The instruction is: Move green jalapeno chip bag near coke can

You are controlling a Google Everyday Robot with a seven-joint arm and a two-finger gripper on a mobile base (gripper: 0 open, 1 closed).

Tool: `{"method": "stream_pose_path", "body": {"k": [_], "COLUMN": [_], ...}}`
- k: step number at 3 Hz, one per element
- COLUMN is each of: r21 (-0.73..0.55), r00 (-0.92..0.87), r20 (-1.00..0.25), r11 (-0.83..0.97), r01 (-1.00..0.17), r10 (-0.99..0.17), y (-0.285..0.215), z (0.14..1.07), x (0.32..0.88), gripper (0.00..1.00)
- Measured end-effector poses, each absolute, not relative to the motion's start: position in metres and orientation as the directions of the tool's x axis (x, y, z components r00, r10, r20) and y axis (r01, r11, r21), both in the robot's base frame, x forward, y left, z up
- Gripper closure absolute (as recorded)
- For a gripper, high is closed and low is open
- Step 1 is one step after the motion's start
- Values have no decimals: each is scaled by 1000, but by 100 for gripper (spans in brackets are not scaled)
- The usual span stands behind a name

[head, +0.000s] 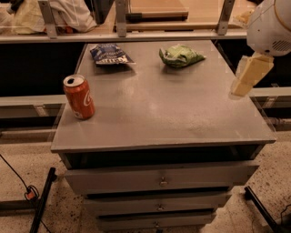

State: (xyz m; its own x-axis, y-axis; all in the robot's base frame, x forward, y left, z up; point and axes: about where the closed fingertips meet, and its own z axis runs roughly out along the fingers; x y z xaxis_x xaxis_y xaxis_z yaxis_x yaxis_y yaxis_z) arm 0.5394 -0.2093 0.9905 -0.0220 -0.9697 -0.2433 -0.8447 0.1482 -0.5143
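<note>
Green jalapeno chip bag (pixel 181 55) wants a grasp across its middle — my gripper (pixel 241 86) hovers off to its right, fully open.

A grey metal drawer cabinet (pixel 173 113) stands in the middle, and its flat top is dull and a little scratched. Under the top there are three drawers (pixel 113 179), each with a small metal knob (pixel 163 181) at the centre. A dark blue chip bag (pixel 109 54) with white lettering lies at the back left of the top. Behind the cabinet runs a long shelf (pixel 150 35), and a white plastic bag (pixel 68 13) lies on it at the left. The speckled floor (pixel 275 182) carries a black cable (pixel 18 179) on the left side. The gripper (pixel 248 77) hangs over the right edge of the top.
</note>
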Motion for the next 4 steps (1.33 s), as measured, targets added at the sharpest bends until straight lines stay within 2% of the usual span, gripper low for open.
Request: {"method": "stream_pose_path", "body": {"k": [1, 4], "r21": [-567, -626], "r00": [14, 42], "r20": [-221, -200], "r11": [116, 95], "r01": [-816, -774], "r10": [-975, -979], "y": [-201, -190], "z": [990, 994], "x": [575, 596], "gripper": [0, 0]}}
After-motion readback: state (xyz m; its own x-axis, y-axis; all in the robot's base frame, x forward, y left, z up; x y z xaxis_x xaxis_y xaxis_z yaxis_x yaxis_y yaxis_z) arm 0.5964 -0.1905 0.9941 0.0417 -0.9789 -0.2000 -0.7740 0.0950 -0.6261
